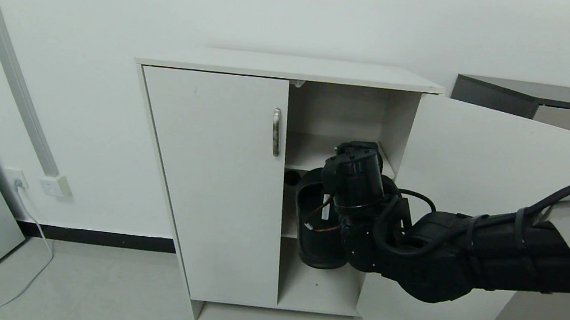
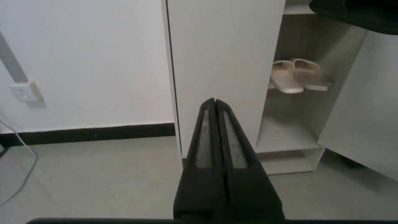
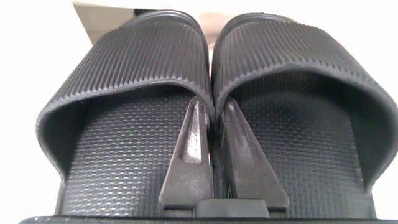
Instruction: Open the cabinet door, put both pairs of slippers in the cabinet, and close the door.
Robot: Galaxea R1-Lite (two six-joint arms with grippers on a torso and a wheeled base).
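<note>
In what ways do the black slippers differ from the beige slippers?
The black slippers hang steeply tilted; the beige slippers lie flat. The right gripper pinches the black slippers; the beige slippers rest free inside the cabinet. Each pair sits side by side.

Plain white wall [image 1: 92, 14] is taking up most of the back, with a black baseboard [image 1: 94, 237] running along the bottom and pale grey floor [image 1: 104, 289] spreading out below. A grey cable duct [image 1: 13, 59] is slanting down toward two wall sockets [image 1: 54, 186], a white cord [image 1: 52, 256] is trailing onto the floor, and a dark-topped grey unit [image 1: 544, 95] is sitting far right.
</note>
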